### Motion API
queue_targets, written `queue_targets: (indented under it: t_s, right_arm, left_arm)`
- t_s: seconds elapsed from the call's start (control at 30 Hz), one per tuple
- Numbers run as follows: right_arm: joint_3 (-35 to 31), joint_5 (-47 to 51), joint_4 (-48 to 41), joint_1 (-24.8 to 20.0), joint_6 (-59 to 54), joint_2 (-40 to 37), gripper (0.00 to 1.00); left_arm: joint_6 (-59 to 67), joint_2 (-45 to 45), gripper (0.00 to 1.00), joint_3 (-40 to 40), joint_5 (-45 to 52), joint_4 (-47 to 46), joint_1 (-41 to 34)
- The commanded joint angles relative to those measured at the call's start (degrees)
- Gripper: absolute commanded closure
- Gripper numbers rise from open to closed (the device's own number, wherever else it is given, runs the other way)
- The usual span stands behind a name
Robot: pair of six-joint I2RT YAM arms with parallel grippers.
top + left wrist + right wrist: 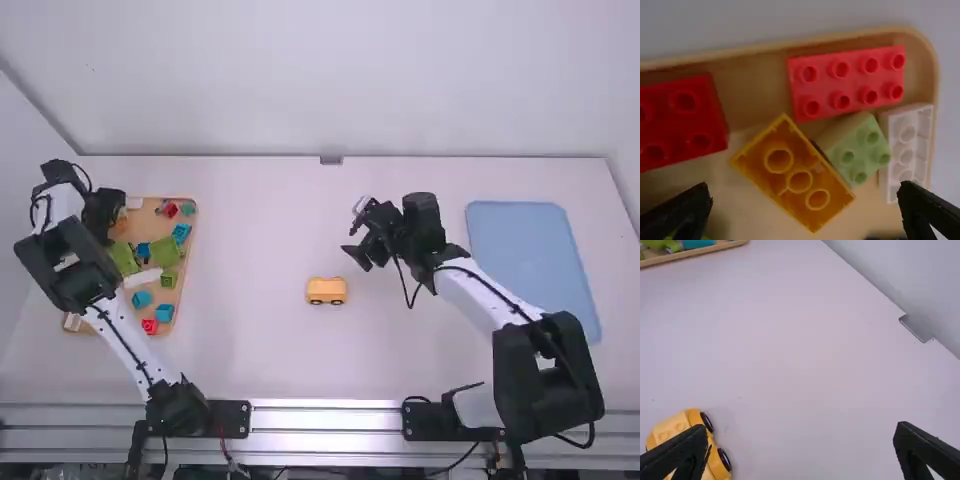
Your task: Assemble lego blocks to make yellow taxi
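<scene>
Left claw (107, 212) and right claw (366, 258) are gaping empty; the left wrist view is revealing an upturned orange block (795, 172) in the tray (755, 75).

One blue rectangular tray (533, 260), one yellow wheeled block (326, 291); along a wooden tray's edge (790, 44), two red studded blocks (850, 84), one orange (792, 173), one green (857, 149), one white (906, 150).

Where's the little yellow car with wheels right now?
In the high view, the yellow car sits near the middle of the white table, right of the wooden tray, just below and left of the right arm's claw.
</scene>
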Motion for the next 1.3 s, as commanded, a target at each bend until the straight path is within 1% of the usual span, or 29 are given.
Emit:
queue_targets:
  t_s: [0.0, 0.03, 0.27, 0.33, 0.4, 0.43, 0.5, 0.57, 0.6, 0.63, 0.8, 0.9, 1.0, 1.13, 1.27]
  right_arm:
    - [0.5, -0.2, 0.2, -0.2, 0.3, 0.3, 0.01]
    - [0.5, -0.3, 0.3, 0.1, 0.3, 0.3, 0.02]
    - [0.5, -0.3, 1.1, 2.7, 0.5, 0.3, 0.02]
    - [0.5, -0.3, 1.4, 3.5, 0.5, 0.3, 0.02]
    - [0.5, -0.3, 1.8, 4.9, 0.5, 0.3, 0.01]
    - [0.5, -0.3, 2.0, 5.0, 0.5, 0.3, 0.01]
    - [0.5, 0.0, 2.8, 6.0, 0.5, 0.3, 0.01]
    - [0.5, 0.0, 3.1, 6.4, 0.5, 0.3, 0.01]
    - [0.5, -0.1, 3.6, 6.8, 0.5, 0.3, 0.01]
    - [0.5, -0.1, 3.9, 7.1, 0.5, 0.3, 0.01]
    - [0.5, -0.1, 4.3, 7.0, 0.5, 0.3, 0.01]
    - [0.5, -0.1, 4.5, 6.9, 2.0, 0.3, 0.01]
    - [0.5, -0.1, 4.5, 6.9, 1.9, 0.3, 0.01]
    - [0.5, -0.1, 4.5, 7.0, 1.8, 0.3, 0.01]
    - [0.5, -0.1, 4.3, 7.0, 1.9, 0.3, 0.01]
  left_arm:
    - [5.7, 0.7, 0.01, 0.9, 7.3, 0.5, -0.1]
    - [9.8, 0.7, 0.01, 0.9, 9.0, 0.8, -0.1]
    - [10.8, 0.7, 0.01, 1.1, 15.1, 4.6, 0.6]
    - [9.1, 0.7, 0.01, 2.3, 13.5, 2.4, 0.5]
    - [6.7, 0.7, 0.01, 5.1, 7.0, -2.8, 0.5]
    - [6.6, 0.7, 0.01, 5.4, 6.5, -3.2, 0.5]
    - [6.9, 0.7, 0.01, 8.5, -0.2, -7.6, -0.7]
    - [6.9, 0.7, 0.01, 9.7, -3.0, -9.4, -1.3]
    - [6.4, 0.7, 0.01, 11.5, -7.4, -12.3, -2.1]
    - [6.1, 0.7, 0.01, 12.2, -8.9, -13.7, -2.2]
    - [8.5, 0.8, 0.01, 13.0, -9.9, -16.0, -2.4]
    - [8.3, 1.2, 0.01, 12.9, -12.9, -16.7, -2.4]
    - [11.6, 1.9, 0.01, 12.9, -12.5, -16.3, -2.4]
    - [11.3, 2.7, 0.01, 12.9, -14.7, -16.3, -2.3]
    - [11.8, 3.4, 0.01, 12.9, -12.7, -14.8, -2.3]
